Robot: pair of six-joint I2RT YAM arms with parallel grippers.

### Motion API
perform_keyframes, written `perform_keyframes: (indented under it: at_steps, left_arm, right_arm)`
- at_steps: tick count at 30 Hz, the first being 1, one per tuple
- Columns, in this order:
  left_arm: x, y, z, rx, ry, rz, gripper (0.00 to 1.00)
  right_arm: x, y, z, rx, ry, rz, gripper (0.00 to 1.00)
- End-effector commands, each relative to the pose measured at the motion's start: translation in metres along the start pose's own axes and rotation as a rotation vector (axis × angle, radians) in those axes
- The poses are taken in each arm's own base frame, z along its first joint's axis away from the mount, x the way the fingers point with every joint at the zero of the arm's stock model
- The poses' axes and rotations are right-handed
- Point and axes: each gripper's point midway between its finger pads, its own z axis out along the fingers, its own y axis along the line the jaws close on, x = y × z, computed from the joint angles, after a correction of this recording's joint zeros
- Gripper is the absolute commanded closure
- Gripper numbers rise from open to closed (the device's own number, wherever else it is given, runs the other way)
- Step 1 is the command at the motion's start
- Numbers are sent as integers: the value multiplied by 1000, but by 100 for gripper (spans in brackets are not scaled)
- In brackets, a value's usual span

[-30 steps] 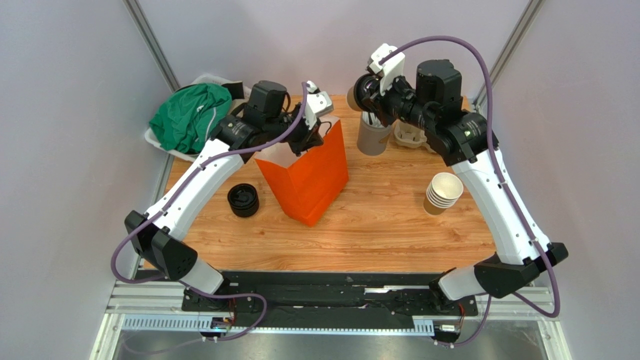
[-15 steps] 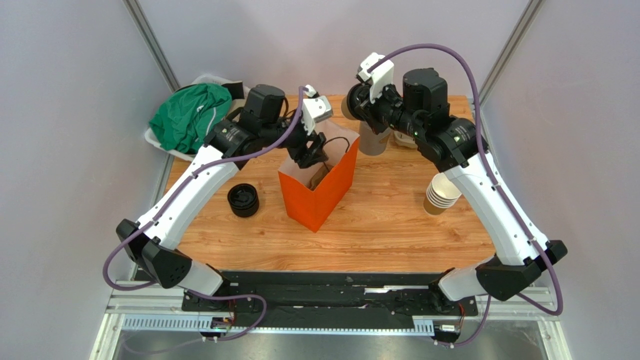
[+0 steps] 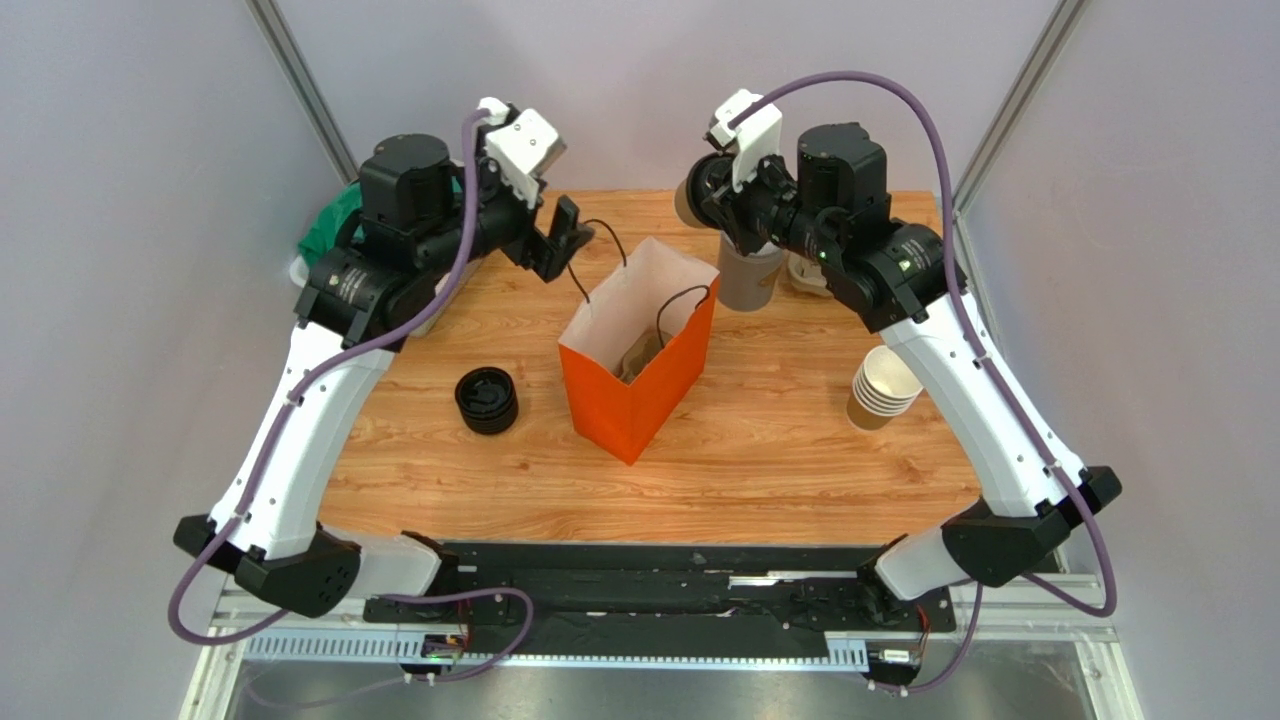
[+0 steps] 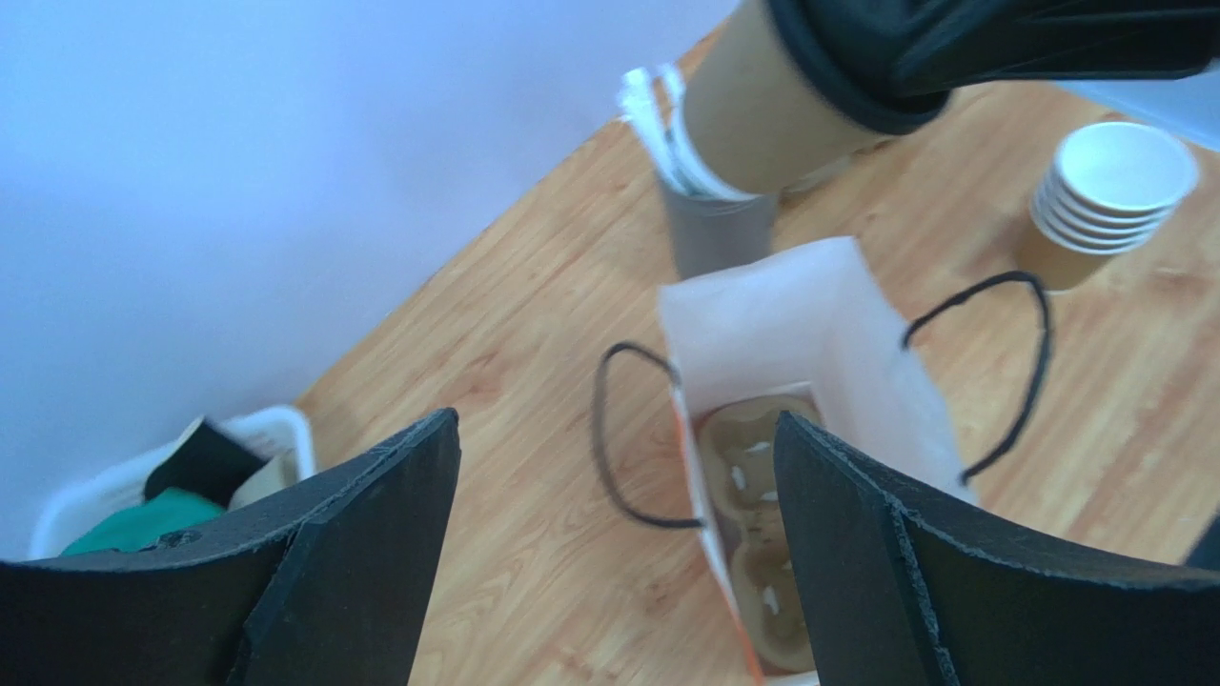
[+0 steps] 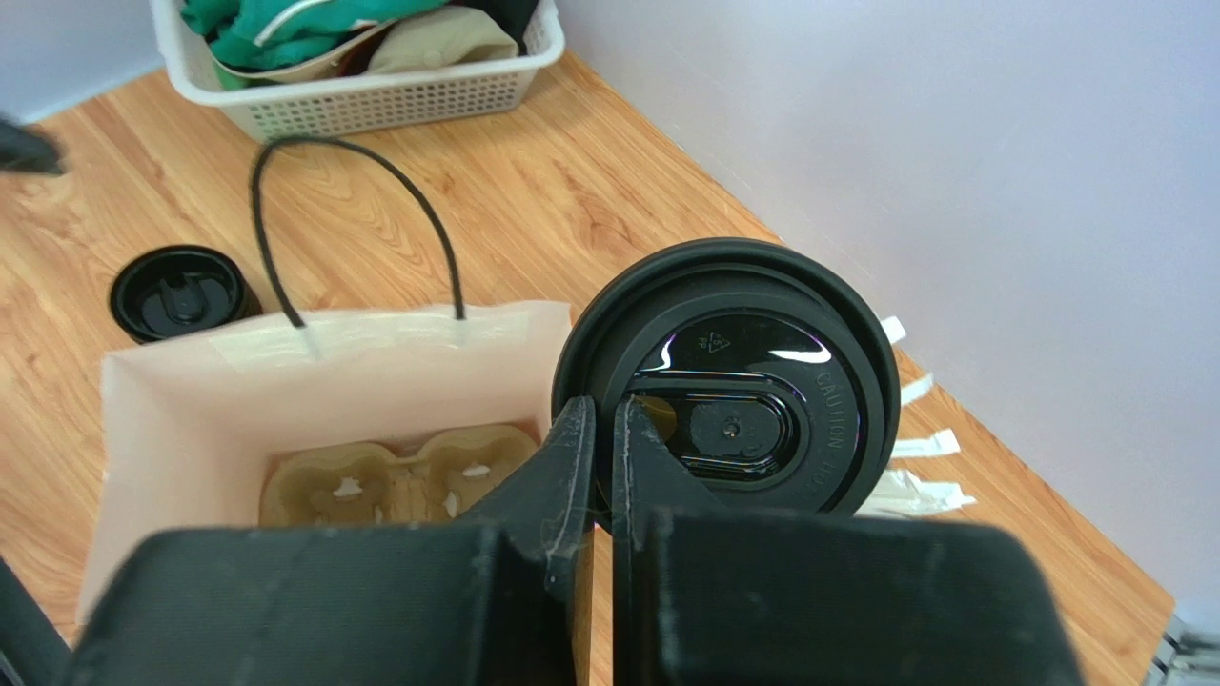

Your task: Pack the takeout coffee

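The takeout coffee [image 5: 730,379], a tan paper cup under a black lid, hangs above the far rim of the open orange bag [image 3: 631,375]. My right gripper [image 5: 602,429] is shut on the lid's rim. In the left wrist view the cup [image 4: 766,107] shows tilted at the top. The top view has my right gripper [image 3: 703,188] just behind the bag. My left gripper [image 3: 564,248] is open and empty, raised to the left of the bag [image 4: 802,322]. Between its fingers [image 4: 365,550] I see bare wood and a bag handle. A cardboard cup carrier [image 5: 401,479] lies in the bottom of the bag.
A spare black lid [image 3: 486,401] lies on the table left of the bag. A grey cup of white straws [image 3: 747,273] stands behind the bag. A stack of tan cups [image 3: 887,387] sits at the right. A white basket [image 5: 358,93] with green cloth is at the far left.
My left gripper opened, let go of the bag and pulled up and away to the left. The bag now stands upright and open. The right gripper brought the coffee slightly nearer the bag.
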Motion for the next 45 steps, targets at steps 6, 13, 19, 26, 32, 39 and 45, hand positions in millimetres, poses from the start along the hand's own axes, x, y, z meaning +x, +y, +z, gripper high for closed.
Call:
perform_keyframes:
  at_steps: [6, 13, 19, 26, 32, 39, 45]
  left_arm:
    - [64, 19, 30, 0, 129, -62, 11]
    - [89, 17, 55, 44, 178, -81, 26]
    - [89, 20, 63, 59, 179, -84, 75]
    - [61, 19, 69, 91, 120, -107, 99]
    - [37, -1, 65, 188, 61, -114, 100]
    - [35, -52, 50, 295, 45, -20, 100]
    - [62, -78, 48, 371, 122, -10, 100]
  right_arm:
    - [-29, 61, -9, -156, -30, -27, 100]
    - [-12, 95, -20, -241, 15, -37, 100]
    - [25, 107, -11, -262, 117, -31, 100]
    - [50, 121, -8, -270, 158, -29, 100]
    - [64, 120, -8, -243, 163, -11, 100]
    - [80, 120, -13, -222, 143, 15, 100]
    - [100, 108, -2, -131, 144, -18, 100]
